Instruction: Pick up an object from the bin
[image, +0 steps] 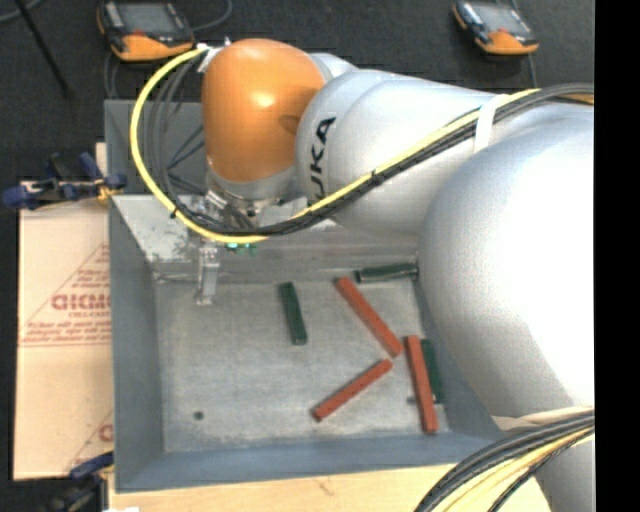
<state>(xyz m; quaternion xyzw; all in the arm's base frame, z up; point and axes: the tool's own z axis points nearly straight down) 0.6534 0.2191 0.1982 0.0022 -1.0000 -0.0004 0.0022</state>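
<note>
Grey metal walls of the bin (130, 380) frame a mostly bare floor, and from where I stand the arm comes in from the right with its orange cover (255, 105) hanging over the far-left corner. Below that cover the gripper (206, 275) sits low by the back wall, over bare floor, with nothing in it that I can see; whether it is set wide or narrow I cannot tell. Nearest to it is a dark green bar (293, 313), lying flat and alone near the middle of the bin. To my mind that is the one to go for, being well apart from everything else. Off to the right three red bars (365, 315) lie with their ends nearly meeting, a second green bar (388, 271) lies along the back wall and a third green bar (431, 362) lies just beside the rightmost red one, so a grab there risks catching two at once. Doing it well would mean clearing the wall first, centring over the lone bar's middle, turning the wrist so the grip closes across its narrow width, then coming straight down close to the floor before closing
</note>
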